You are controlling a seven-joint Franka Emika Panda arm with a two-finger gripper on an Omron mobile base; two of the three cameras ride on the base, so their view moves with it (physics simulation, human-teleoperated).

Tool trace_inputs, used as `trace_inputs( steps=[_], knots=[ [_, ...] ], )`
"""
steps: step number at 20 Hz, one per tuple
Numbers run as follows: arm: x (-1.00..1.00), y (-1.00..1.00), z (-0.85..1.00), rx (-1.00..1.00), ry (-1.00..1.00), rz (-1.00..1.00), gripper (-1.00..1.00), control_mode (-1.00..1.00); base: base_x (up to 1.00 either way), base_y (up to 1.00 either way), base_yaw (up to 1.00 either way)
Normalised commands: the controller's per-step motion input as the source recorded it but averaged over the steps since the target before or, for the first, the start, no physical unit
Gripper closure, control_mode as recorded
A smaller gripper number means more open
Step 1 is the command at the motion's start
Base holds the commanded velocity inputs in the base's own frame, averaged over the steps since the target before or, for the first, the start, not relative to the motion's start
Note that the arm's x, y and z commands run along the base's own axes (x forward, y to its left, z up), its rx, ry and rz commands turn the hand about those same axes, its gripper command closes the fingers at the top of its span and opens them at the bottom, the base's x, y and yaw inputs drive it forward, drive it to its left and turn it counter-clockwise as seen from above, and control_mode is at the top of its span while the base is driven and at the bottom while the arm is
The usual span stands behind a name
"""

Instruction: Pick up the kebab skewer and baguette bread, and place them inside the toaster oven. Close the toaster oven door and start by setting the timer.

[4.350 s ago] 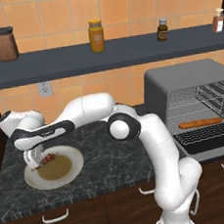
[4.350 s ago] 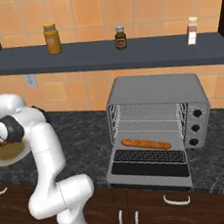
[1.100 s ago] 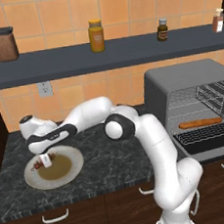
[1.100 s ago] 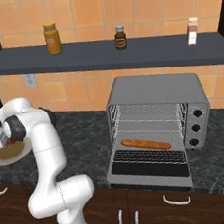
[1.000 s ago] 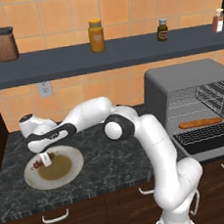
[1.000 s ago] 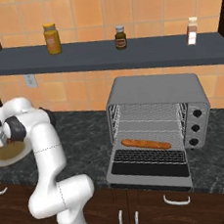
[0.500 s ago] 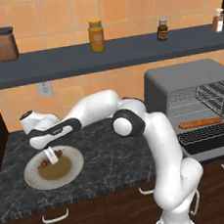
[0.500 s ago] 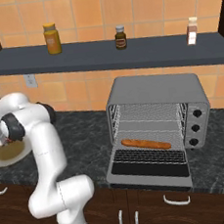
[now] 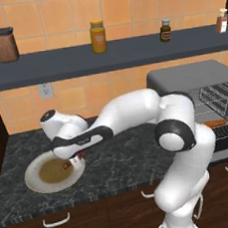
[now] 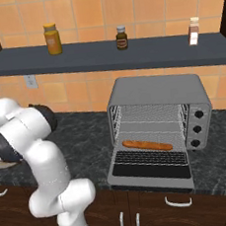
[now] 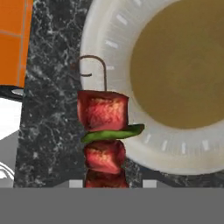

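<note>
My two-finger gripper (image 9: 73,160) is mostly lost under my own white wrist in the left base view, and in the hand view my fingertips are cut off at the bottom, so I cannot see pad contact. The kebab skewer of dark-red meat chunks with a green slice between them (image 11: 105,131) runs straight up from between my fingertips, so I take it I am pinching it near its middle. Its thin metal hook curls over the white rim of the round plate with the brown centre (image 11: 175,151). In the left base view only a small red speck of the skewer (image 9: 66,165) shows at the plate's right edge, above the plate (image 9: 35,184), which lies near the left end of the dark speckled stone counter (image 9: 117,165).

In the right base view my arm covers most of the plate, leaving a sliver at the left border.

The long orange-brown baguette bread (image 10: 147,145) lies across the lower wire rack of the boxy grey metal toaster oven (image 10: 157,92). The toaster oven door with dark glass and grey frame (image 10: 150,169) hangs open, flat, out over the counter's front edge. The counter between the plate and the oven is open room.
</note>
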Motion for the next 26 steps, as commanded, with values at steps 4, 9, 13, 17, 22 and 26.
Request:
trace_inputs(
  steps=[4,9,13,17,22,26],
  knots=[
    [-0.6,-1.0,0.59,0.08,0.0,-0.12,1.0,-1.0,0.0,0.0,0.0],
    [-0.39,-1.0,0.42,0.05,0.0,-0.09,1.0,-1.0,0.0,0.0,0.0],
    [-0.13,-1.0,0.43,0.07,0.02,0.0,1.0,-1.0,0.0,0.0,0.0],
    [-0.09,-1.0,0.33,0.06,0.03,0.0,1.0,-1.0,0.0,0.0,0.0],
    [-0.06,-1.0,0.1,0.02,0.06,0.0,1.0,-1.0,0.0,0.0,0.0],
    [0.0,-1.0,0.06,0.01,0.13,0.0,1.0,-1.0,0.0,0.0,0.0]
  ],
)
